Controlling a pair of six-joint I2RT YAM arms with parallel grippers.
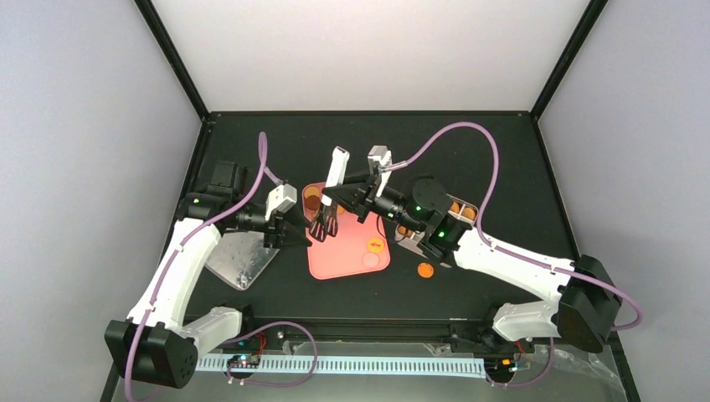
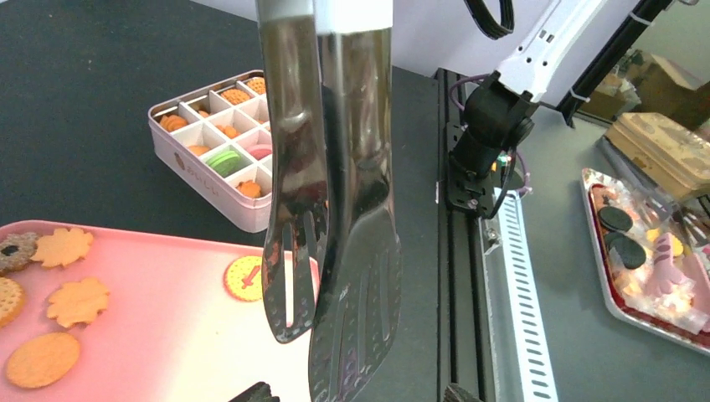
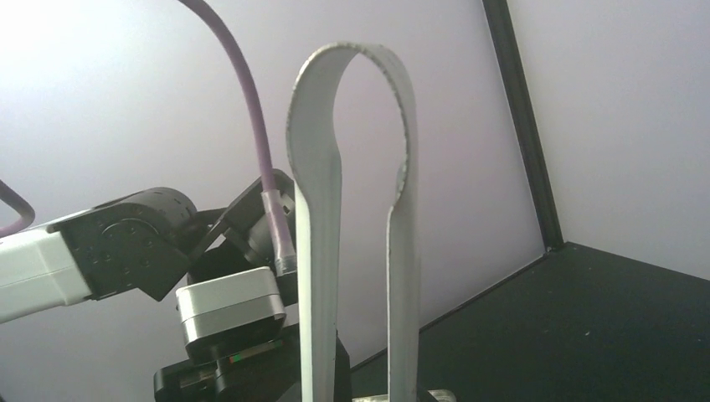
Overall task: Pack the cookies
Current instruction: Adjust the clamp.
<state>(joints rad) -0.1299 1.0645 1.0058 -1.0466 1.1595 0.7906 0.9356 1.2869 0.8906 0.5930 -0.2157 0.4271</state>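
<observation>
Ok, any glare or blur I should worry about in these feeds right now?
Left wrist: the tongs fill the middle, shiny and soft-edged, but the cookies on the pink tray read sharp. Right wrist: bright wash top left, no cookies visible. Top view: even light, cookies tiny.

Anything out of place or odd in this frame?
Yes. One orange cookie lies on the bare table, just past the right edge of the pink tray and outside the box. It looks dropped, since the other cookies sit on the tray or in the box.
</observation>
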